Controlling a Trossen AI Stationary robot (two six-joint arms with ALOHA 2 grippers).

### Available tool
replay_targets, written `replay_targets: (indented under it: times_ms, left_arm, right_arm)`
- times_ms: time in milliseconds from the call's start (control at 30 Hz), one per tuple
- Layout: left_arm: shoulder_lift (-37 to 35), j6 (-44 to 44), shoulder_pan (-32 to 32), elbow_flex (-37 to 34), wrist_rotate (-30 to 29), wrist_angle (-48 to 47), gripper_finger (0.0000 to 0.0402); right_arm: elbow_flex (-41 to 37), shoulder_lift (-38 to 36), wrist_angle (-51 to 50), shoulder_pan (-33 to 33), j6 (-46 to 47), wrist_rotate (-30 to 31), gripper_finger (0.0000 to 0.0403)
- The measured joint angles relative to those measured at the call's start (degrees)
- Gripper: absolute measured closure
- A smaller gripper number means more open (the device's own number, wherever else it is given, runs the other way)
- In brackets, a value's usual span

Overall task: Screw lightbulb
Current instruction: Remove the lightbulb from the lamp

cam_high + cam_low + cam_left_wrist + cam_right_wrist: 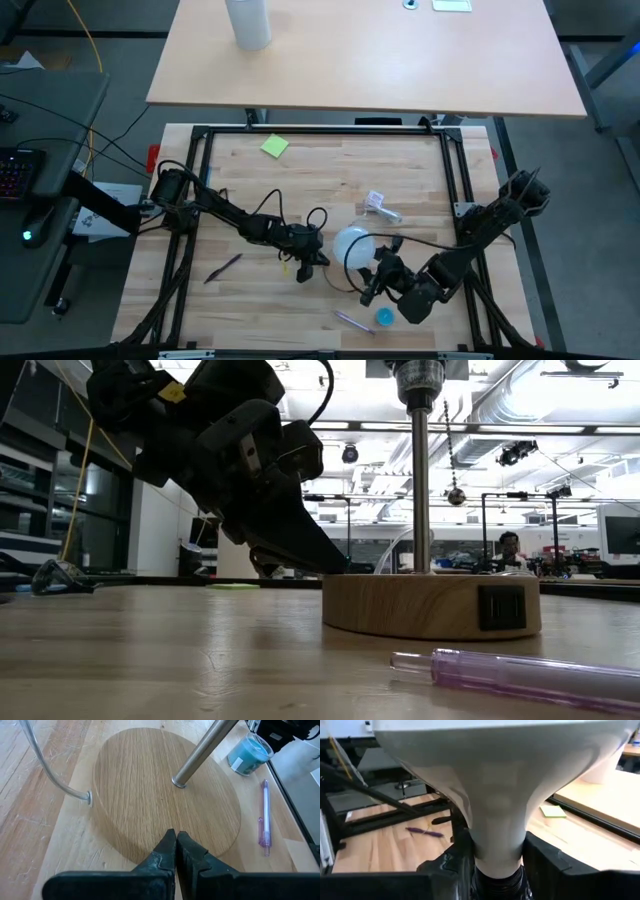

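High view: the right gripper (385, 270) clamps the lightbulb's (351, 243) neck at table centre, seemingly to twist it into the socket. The left gripper (312, 262), fingers pressed together on nothing, rests on the left edge of the wooden lamp base (165, 795), apparently to steady it.

The lightbulb (352, 243) is sitting mid-desk (330, 170) between 2 end effectors (left end effector (308, 262), right end effector (378, 272)), above the wooden base (165, 790).
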Motion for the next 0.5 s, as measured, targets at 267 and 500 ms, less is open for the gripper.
replay_targets:
  times_ms: [267,500]
  left_arm:
    - [0.0,1.4,0.0,0.1,0.0,-0.7,0.0401]
    - [0.0,2.9,-0.1,0.1,0.0,-1.0,0.0401]
  right_arm:
    - [0.0,-2.3,-2.4,0.0,-4.3,-7.2,0.0272]
    - [-0.4,-4.5,-5.1,-0.9,-6.4,-13.8,0.0272]
